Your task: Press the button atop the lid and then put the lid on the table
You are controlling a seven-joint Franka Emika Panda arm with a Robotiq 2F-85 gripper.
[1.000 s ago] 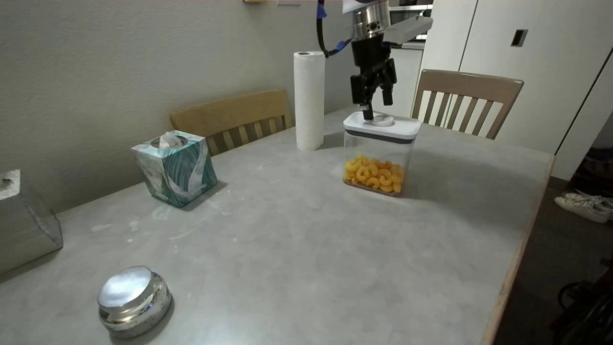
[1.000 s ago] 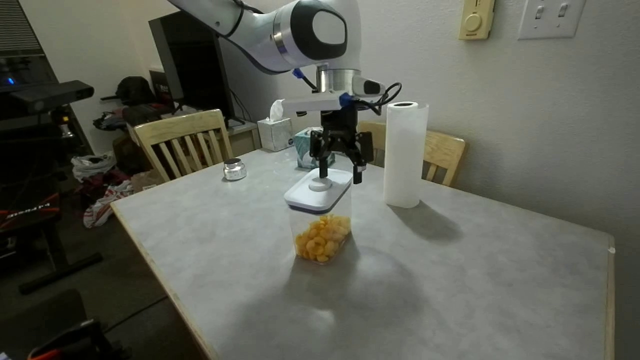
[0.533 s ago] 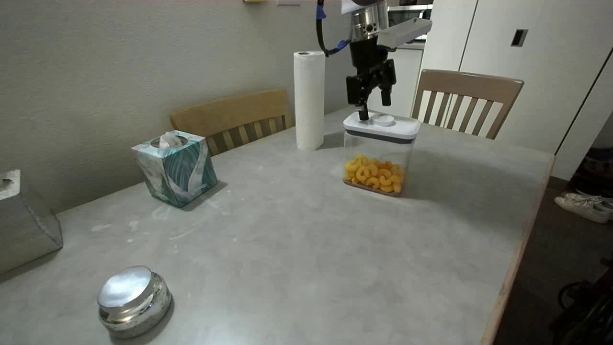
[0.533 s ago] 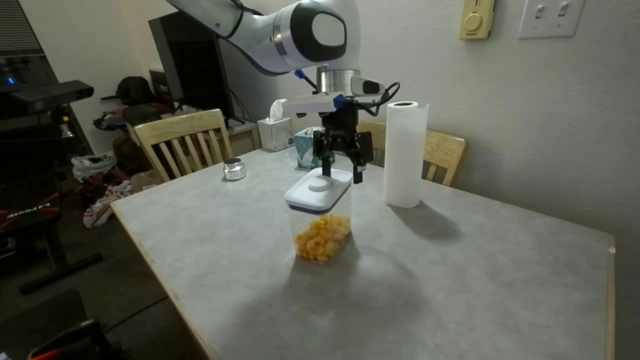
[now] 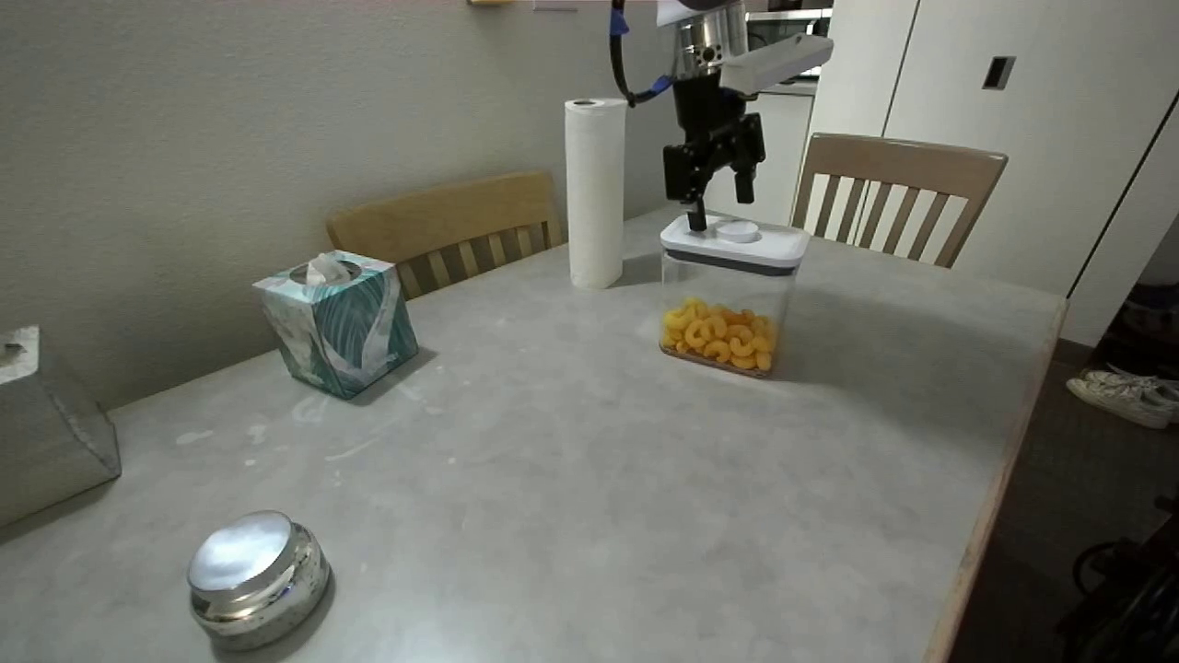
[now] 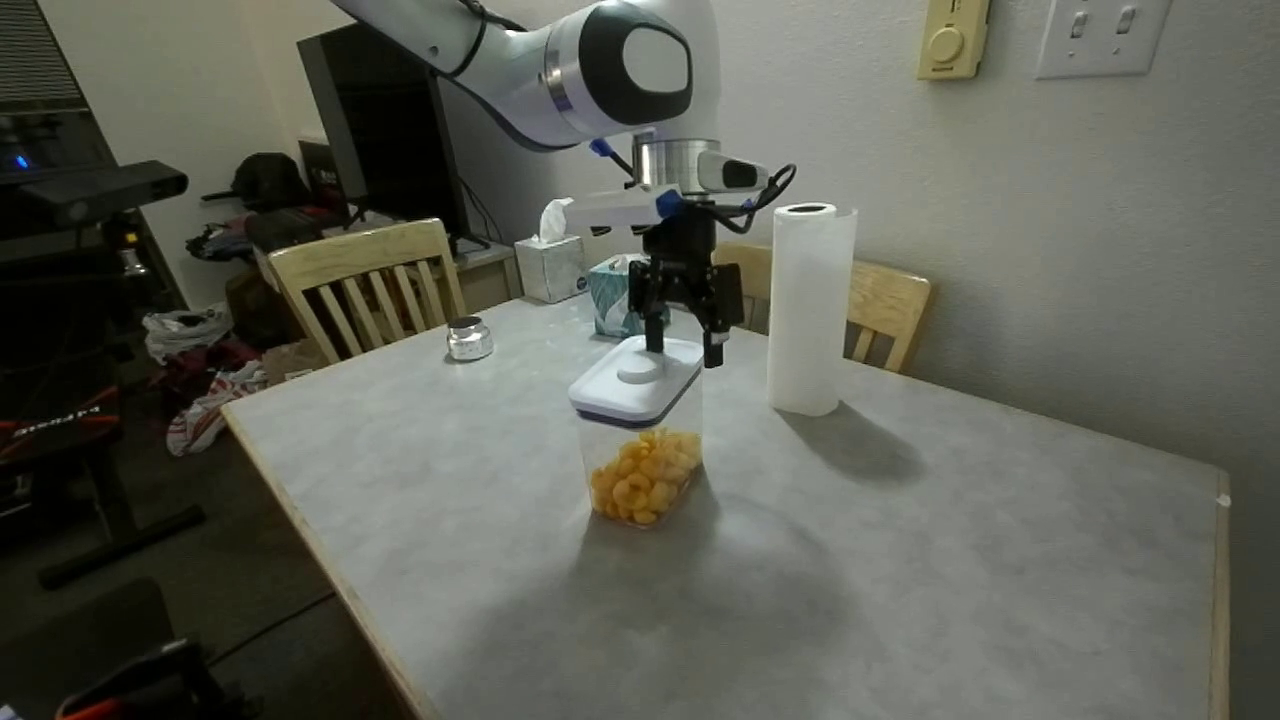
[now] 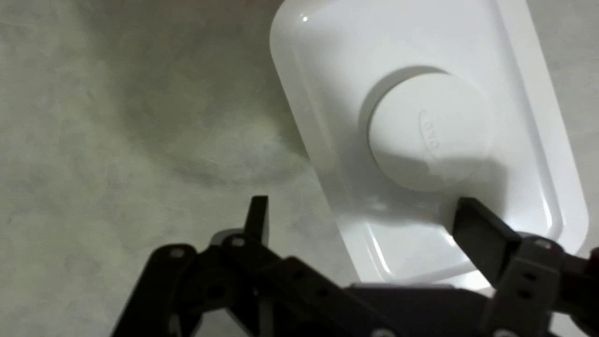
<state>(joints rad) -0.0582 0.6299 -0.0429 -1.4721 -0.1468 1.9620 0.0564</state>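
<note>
Faintly, the white button (image 7: 430,133) seems embossed "OXO".

Pale grey, finely textured wall (image 5: 276,110) in both exterior views, with a slat-backed wooden chair (image 5: 451,210) standing before it. In an exterior view, a second slatted chair (image 5: 907,161) stands in front of tall white doors (image 5: 1050,120) bearing a dark recessed handle (image 5: 998,73); dark floor (image 5: 1059,479) shows at right. In an exterior view, the wall carries a double switch plate (image 6: 1104,38) and, just beside it, a cream box (image 6: 953,40); at left, a third wooden chair (image 6: 355,252), a large dark screen (image 6: 385,130) and a window blind (image 6: 40,60). Light is soft on the wall, dim over the floor; shapes (image 6: 80,640) at lower left are too dark to identify.
</note>
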